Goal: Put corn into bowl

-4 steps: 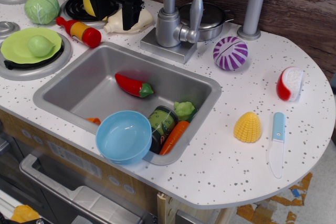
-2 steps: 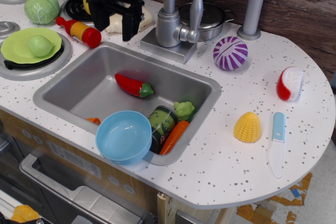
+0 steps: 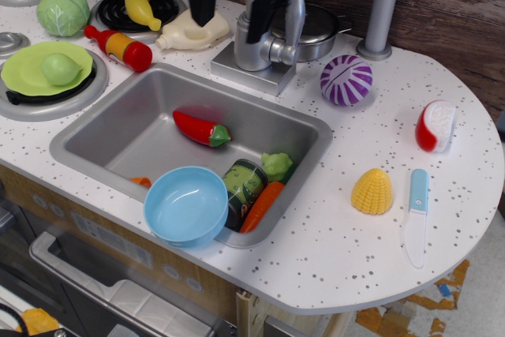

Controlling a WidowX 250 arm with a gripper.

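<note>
The corn (image 3: 372, 192), a small yellow ridged dome, sits on the white counter at the right, beside a toy knife. The light blue bowl (image 3: 186, 204) stands at the sink's front edge, open side up and empty. My black gripper (image 3: 230, 17) is at the top centre, above the faucet, far from both. Its two fingers (image 3: 200, 4) hang apart with nothing between them.
The sink (image 3: 110, 136) holds a red pepper (image 3: 200, 129), a can, a green piece and a carrot (image 3: 262, 204). A purple striped vegetable (image 3: 346, 80), a red-white piece (image 3: 435, 125) and the knife (image 3: 417, 216) lie on the right. Stove, green plate (image 3: 31, 69), cabbage, bottles at left.
My gripper has moved right from over the stove burner to above the faucet, uncovering the yellow squash toy. The corn and bowl have not moved.
</note>
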